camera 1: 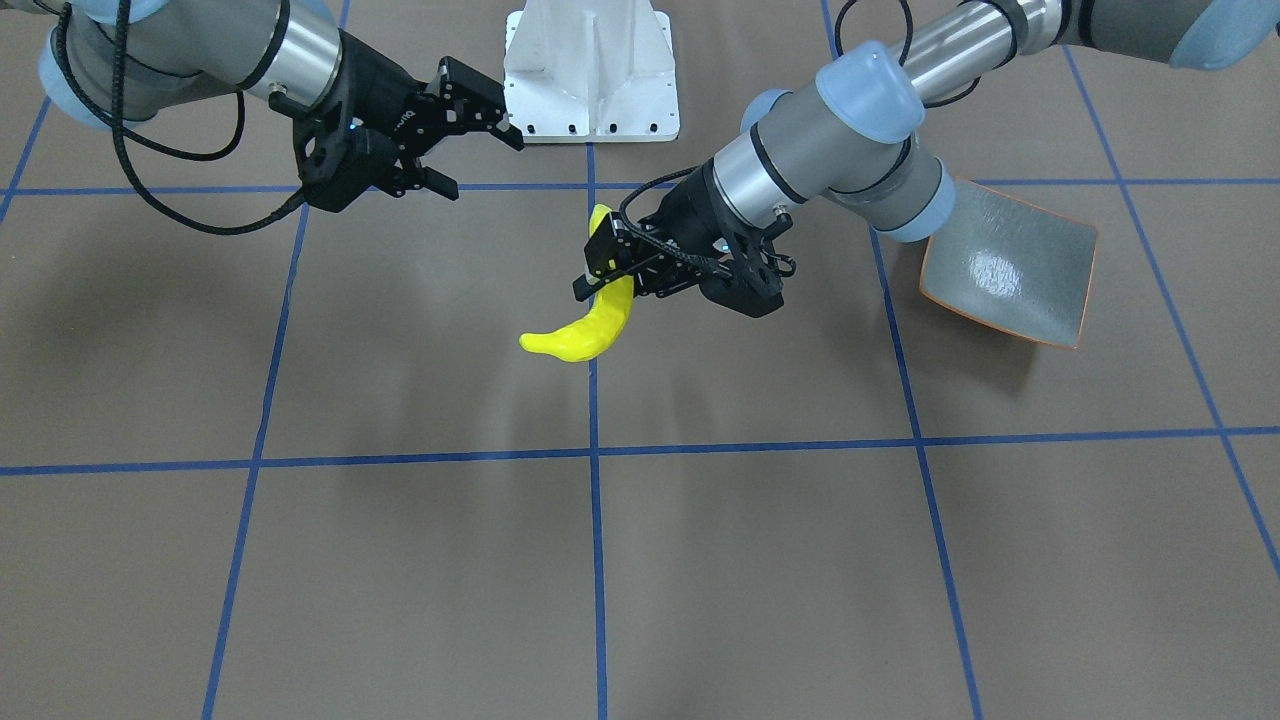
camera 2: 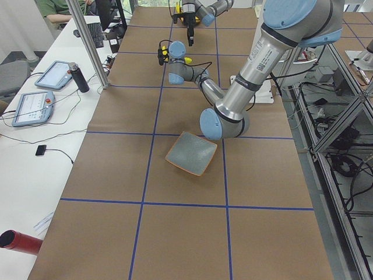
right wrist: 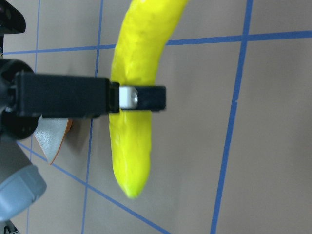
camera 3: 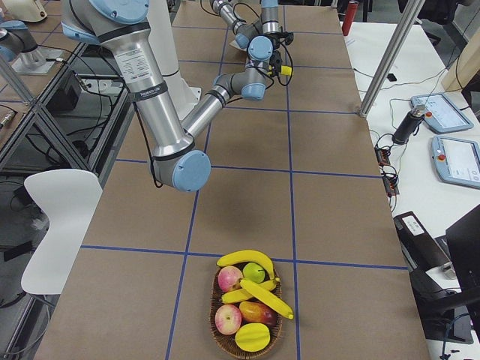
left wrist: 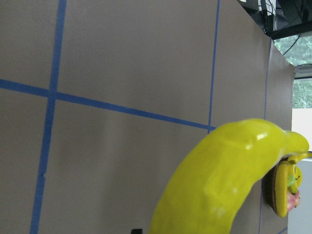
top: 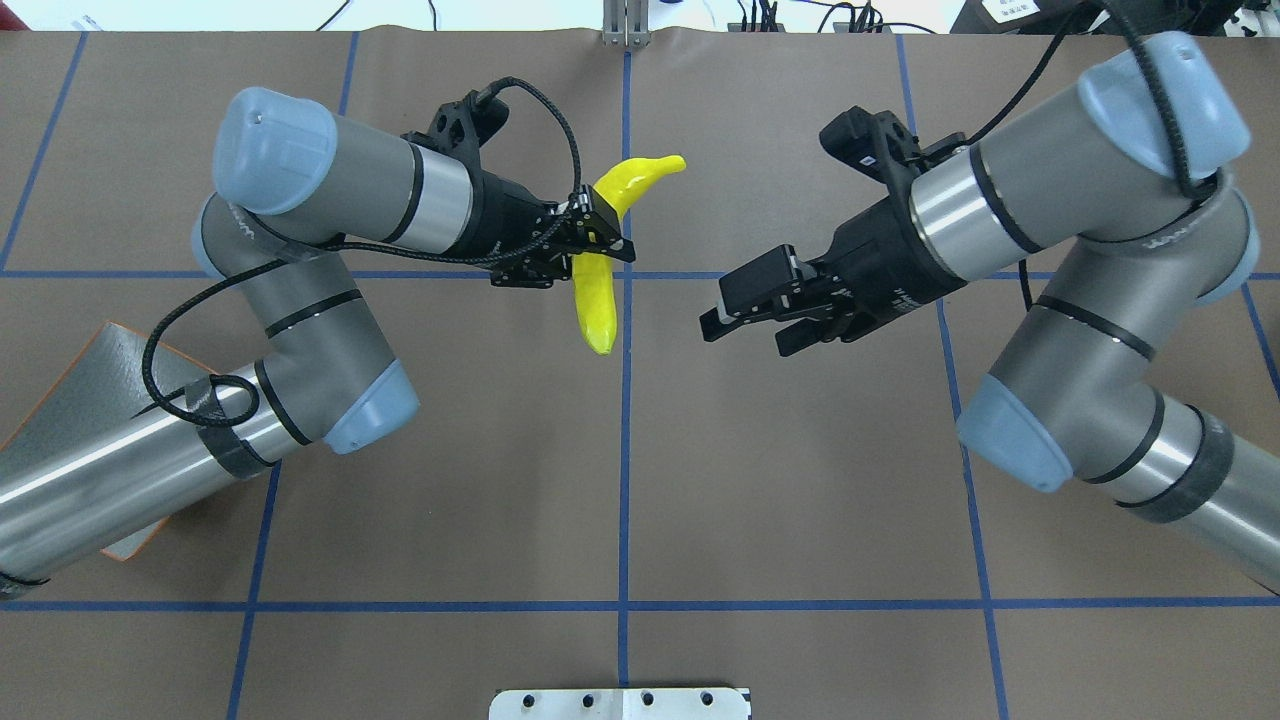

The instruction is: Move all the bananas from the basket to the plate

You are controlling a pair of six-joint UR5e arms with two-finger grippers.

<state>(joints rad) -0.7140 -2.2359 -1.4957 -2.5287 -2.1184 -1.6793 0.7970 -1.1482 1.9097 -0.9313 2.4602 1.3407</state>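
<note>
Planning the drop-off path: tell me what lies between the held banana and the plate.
Between banana and plate, only the wrist and elbow of the left arm; no loose object there, as the exterior front-facing view shows.

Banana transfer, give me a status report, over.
Left gripper shut on banana, held mid-table. Right gripper open, empty. Plate bare; more bananas in basket. Nothing between banana and plate.

Overhead: from the robot's side, looking forward and down on the table [top: 800, 480]. Front-facing: from across it, steeply down, sides mirrored. Side views: distant, from each table end, lengthwise. Shared by both close-in wrist views: the banana [right wrist: 131, 136]. Shared by left wrist and right-end views: the basket [camera 3: 223, 343].
</note>
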